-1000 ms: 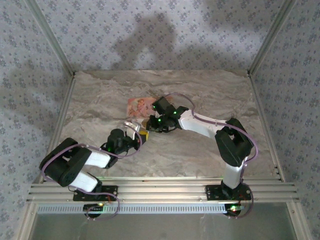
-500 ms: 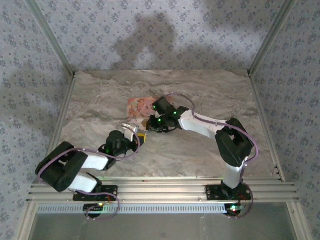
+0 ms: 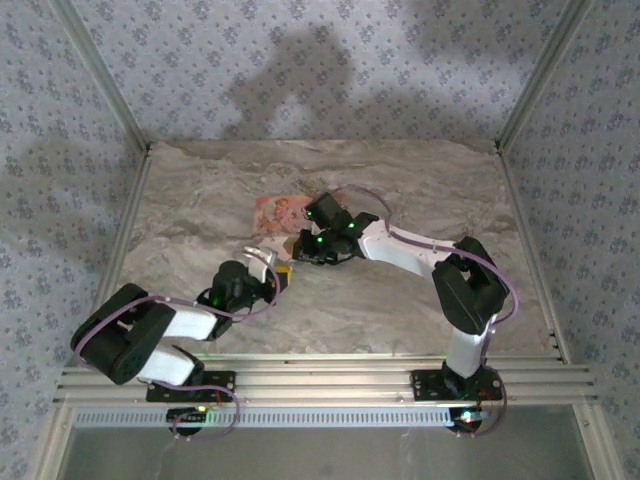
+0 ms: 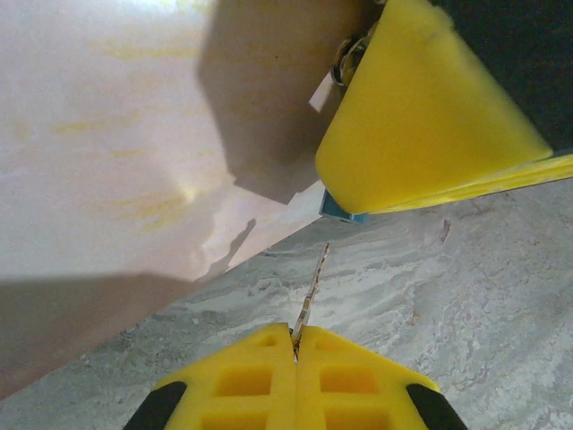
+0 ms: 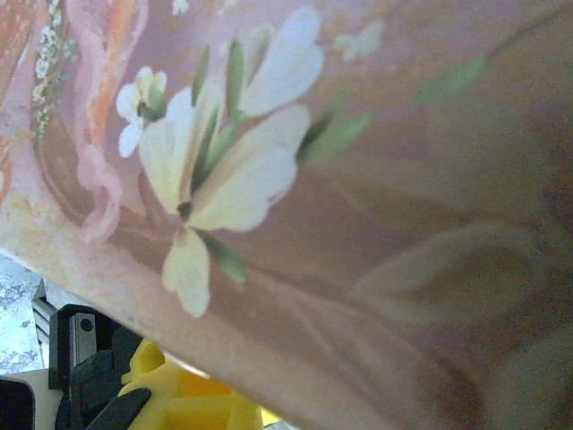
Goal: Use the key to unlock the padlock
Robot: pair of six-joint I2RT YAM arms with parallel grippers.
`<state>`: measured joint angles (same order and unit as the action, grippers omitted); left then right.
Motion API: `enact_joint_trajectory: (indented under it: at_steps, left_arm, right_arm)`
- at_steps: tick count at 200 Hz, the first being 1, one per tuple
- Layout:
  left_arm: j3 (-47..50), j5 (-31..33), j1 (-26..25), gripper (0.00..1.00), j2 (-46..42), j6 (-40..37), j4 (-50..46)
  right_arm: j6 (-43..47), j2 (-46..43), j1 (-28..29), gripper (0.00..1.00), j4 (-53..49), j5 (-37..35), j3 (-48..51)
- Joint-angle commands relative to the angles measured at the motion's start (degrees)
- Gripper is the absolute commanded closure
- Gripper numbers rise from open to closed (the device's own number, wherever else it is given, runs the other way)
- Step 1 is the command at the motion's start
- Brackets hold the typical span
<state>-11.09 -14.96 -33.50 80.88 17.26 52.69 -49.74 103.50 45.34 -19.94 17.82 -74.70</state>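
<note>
The pink picture-lidded box (image 3: 278, 212) lies mid-table; its tan side (image 4: 134, 134) is close in the left wrist view and its flowered lid (image 5: 358, 179) in the right wrist view. The padlock (image 4: 338, 207) is tiny and blue; one corner pokes out under a yellow finger (image 4: 421, 116) of my right gripper (image 3: 300, 247), which is shut on it at the box's near corner. My left gripper (image 4: 294, 333) is shut on the key (image 4: 311, 285). The thin blade points up at the padlock, its tip a short gap below it. In the top view the left gripper (image 3: 283, 272) sits just below the right one.
Both arms reach in from the near edge and meet at the box. Patterned walls with metal posts (image 3: 120, 210) close in the marble table (image 3: 420, 180) on three sides. Yellow fingers (image 5: 175, 399) of the left gripper show under the lid's edge.
The left arm dropped its elbow and pushed its gripper and key slightly up and right toward the box over the last second. The right arm held still.
</note>
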Motion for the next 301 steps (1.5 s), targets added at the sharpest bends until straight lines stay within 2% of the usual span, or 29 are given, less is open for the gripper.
enact_joint_trajectory:
  at_steps: [1, 142, 164, 245, 274, 301]
  left_arm:
    - [-1.7, -1.2, 0.0, 1.0, 0.6, 0.3, 2.5]
    - [-3.1, -2.8, 0.2, 1.0, 1.7, 2.7, 5.0]
    - [-2.8, -5.3, 1.7, 1.0, 1.9, 4.7, 7.7]
    - [-3.8, -20.9, 8.3, 1.0, 7.5, 13.7, 24.7]
    - [-4.9, -22.6, 8.8, 1.0, 9.5, 15.8, 27.8]
    - [-4.0, -19.3, 7.8, 1.0, 8.2, 13.0, 24.4]
  right_arm:
    - [-0.4, -2.5, 0.0, 1.0, 1.1, 0.8, 0.2]
    - [-0.6, -1.9, 0.3, 1.0, 1.5, 1.2, 0.4]
    - [-0.6, -2.1, 0.4, 1.0, 1.5, 1.2, 0.8]
    - [-0.1, -2.1, 0.5, 1.0, 2.3, 5.1, 2.4]
    - [0.3, -1.8, 0.5, 1.0, 1.8, 7.8, 1.9]
    - [0.2, -2.7, 0.8, 1.0, 1.5, 7.0, 1.8]
